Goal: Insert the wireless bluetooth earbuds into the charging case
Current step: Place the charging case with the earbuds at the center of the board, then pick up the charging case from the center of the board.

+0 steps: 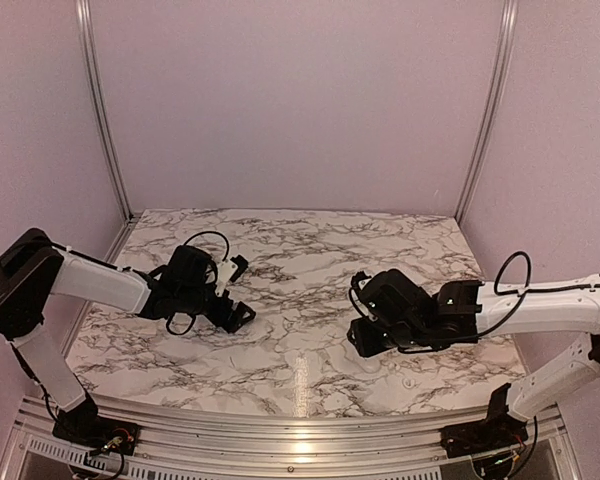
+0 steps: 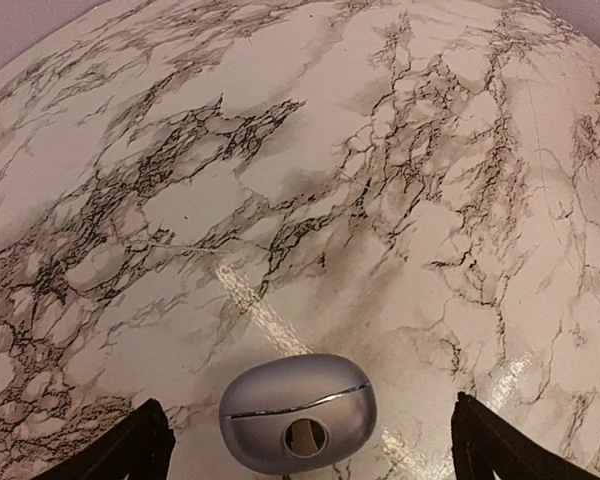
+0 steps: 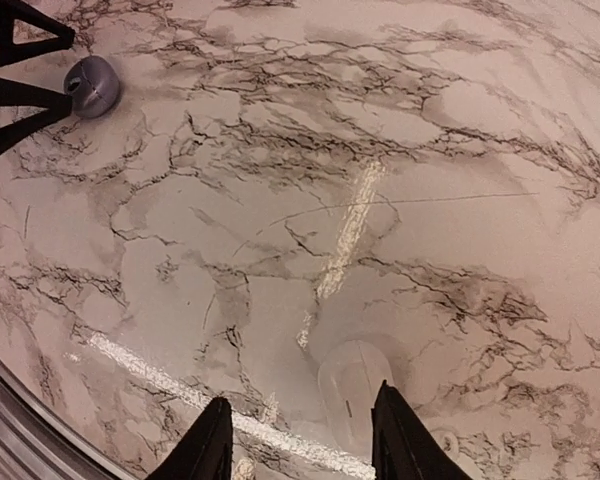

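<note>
The charging case (image 2: 298,412) is a greyish-lavender oval pebble lying on the marble table (image 2: 310,150), its lid seam closed and a round hole in its near face. My left gripper (image 2: 310,440) is open, one finger on each side of the case with clear gaps, not touching it. The right wrist view shows the case (image 3: 92,85) far off at the top left, between the left fingers (image 3: 20,100). My right gripper (image 3: 300,440) is partly open and empty, well above the table. No dark earbuds show in any view.
A pale rounded oval thing (image 3: 352,385), nearly the marble's colour, lies on the table just in front of my right finger (image 3: 400,440). A small ring-like mark (image 3: 445,442) lies beside it. The table's metal front rail (image 1: 300,435) runs along the near edge. The walls are plain.
</note>
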You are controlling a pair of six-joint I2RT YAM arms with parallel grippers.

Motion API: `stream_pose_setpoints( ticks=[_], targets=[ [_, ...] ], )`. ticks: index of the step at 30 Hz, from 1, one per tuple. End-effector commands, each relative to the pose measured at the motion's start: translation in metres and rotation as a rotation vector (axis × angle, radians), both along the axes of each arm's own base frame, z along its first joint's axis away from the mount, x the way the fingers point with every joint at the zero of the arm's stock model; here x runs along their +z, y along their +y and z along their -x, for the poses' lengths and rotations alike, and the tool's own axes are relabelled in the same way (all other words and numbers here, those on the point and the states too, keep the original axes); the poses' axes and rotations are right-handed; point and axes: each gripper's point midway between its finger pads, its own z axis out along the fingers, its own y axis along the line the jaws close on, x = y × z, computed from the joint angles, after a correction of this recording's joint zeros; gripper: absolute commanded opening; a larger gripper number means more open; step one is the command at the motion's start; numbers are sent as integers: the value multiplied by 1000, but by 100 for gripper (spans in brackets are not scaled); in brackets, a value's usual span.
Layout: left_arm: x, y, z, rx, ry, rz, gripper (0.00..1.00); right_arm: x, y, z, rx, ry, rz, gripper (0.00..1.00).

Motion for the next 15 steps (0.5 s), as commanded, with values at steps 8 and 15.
stream_pose_setpoints(
  ticks=[8, 15],
  targets=[
    [73, 8, 17, 38, -146, 131, 99, -55, -15, -15, 1, 145, 33, 45],
    [85, 8, 23, 23, -172, 161, 99, -73, -16, -5, 51, 222, -17, 46]
  ],
)
